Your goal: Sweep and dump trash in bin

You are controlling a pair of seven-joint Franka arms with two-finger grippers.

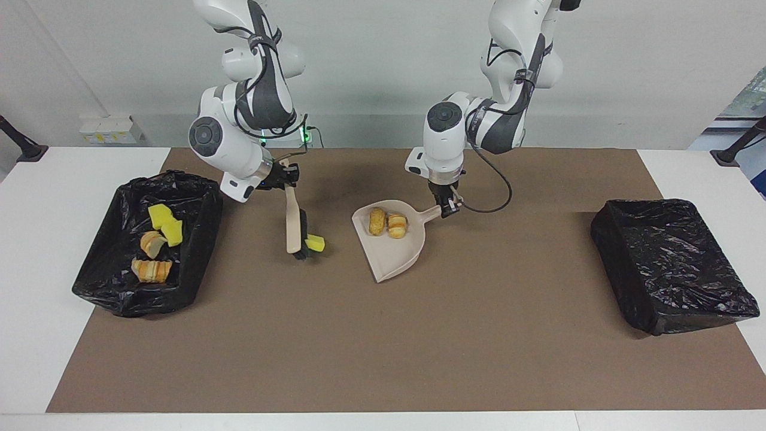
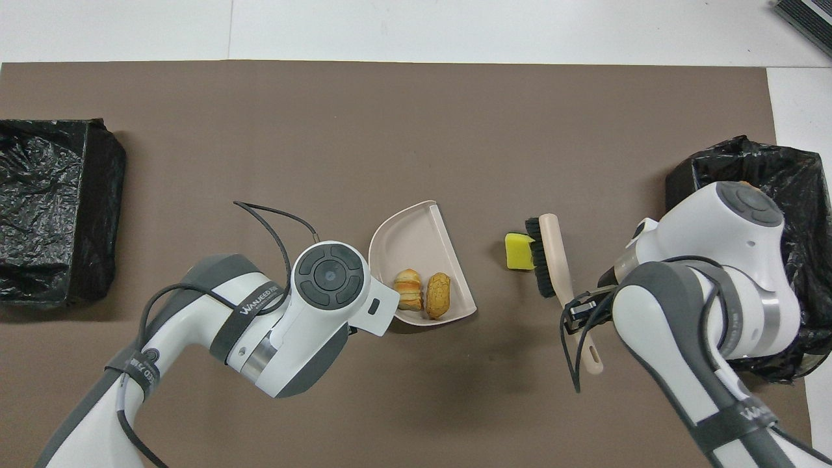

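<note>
My worktop [image 1: 36,287] is white, and a brown mat [image 1: 419,347] covers most of it. At my right arm's end a black-lined bin [image 1: 197,251] rests across the mat's edge, holding yellow sponge chunks and bread bits. At my left arm's end a second black-lined bin [image 1: 670,263] also straddles the mat's edge. Above the middle of the mat hangs a yellow sponge piece [image 1: 315,243], stuck to the brush bristles [image 1: 302,230]. Whether the beige dustpan [image 1: 395,254] touches the mat I cannot tell.

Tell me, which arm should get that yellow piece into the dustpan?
Probably the right: its hand holds the brush touching the yellow sponge, between dustpan and bin.
</note>
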